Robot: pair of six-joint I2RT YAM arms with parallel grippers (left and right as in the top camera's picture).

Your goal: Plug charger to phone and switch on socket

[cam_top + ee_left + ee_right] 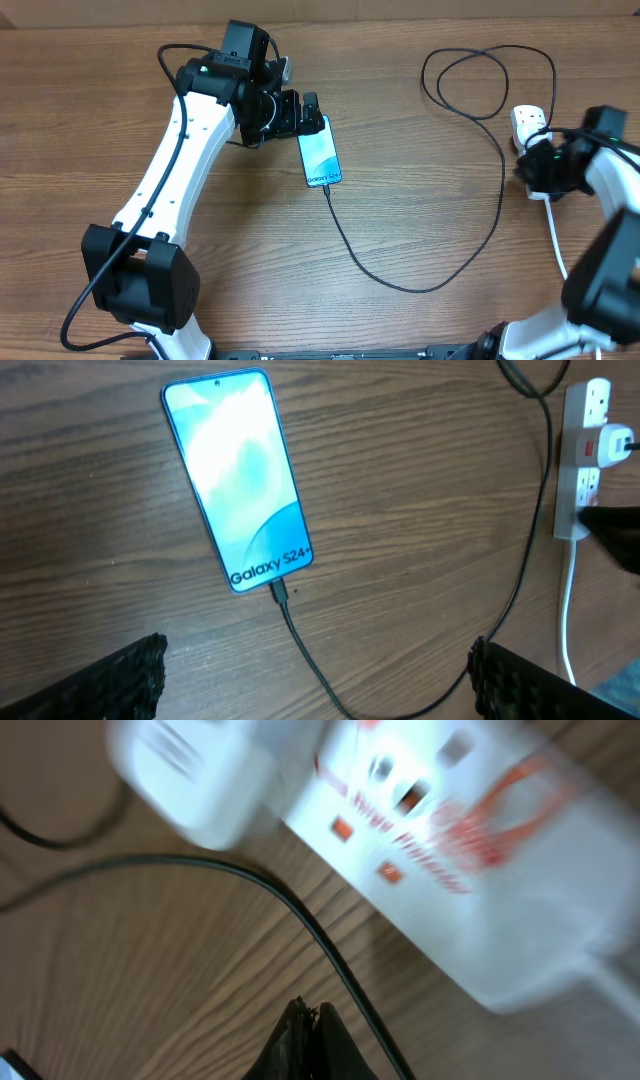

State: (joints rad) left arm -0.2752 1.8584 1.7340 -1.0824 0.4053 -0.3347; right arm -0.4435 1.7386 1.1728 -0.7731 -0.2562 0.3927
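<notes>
The phone [320, 152] lies flat on the wooden table with its blue-teal screen up. It also shows in the left wrist view [238, 475]. The thin black charger cable [348, 237] is plugged into the phone's lower end [297, 640], curves right and loops up toward the white socket strip [528, 122] at the right edge. A white adapter [190, 780] sits in the strip [450, 850]. My left gripper [303, 112] is open and empty [320, 690], just left of the phone's top. My right gripper [532, 170] is shut and empty [310, 1020], beside the strip's near end.
The strip's thick white cord [555, 235] runs down toward the front right, past my right arm. The black cable forms a large loop [490, 80] at the back right. The right wrist view is blurred.
</notes>
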